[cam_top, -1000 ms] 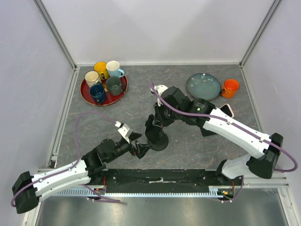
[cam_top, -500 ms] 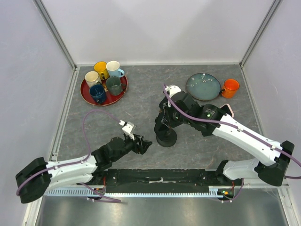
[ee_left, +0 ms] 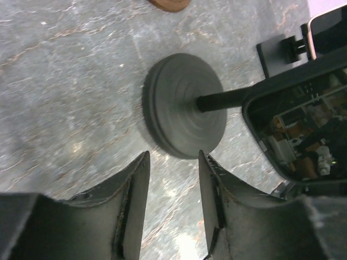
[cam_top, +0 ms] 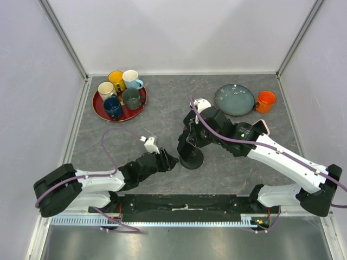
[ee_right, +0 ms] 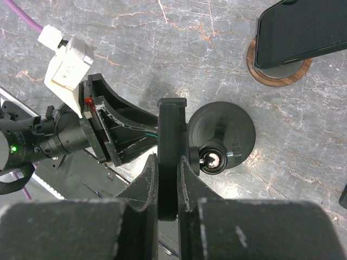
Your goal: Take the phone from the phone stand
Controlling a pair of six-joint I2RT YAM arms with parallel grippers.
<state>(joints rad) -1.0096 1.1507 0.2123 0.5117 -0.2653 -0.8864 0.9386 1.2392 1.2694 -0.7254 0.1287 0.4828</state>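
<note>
Grey marbled bench carries the black round-based phone stand. The slim black phone sits edge-on at its head, pinched between the right fingers. The left fingers hover half spread and empty beside the base. With the grasp apparently made, the next move is probably lifting the phone free while the base is steadied.

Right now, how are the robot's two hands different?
The left gripper has its fingers apart and holds nothing; the right gripper is shut on the thin black phone. The left points low at the stand's round base; the right reaches from above it. Both are black and two-fingered.
</note>
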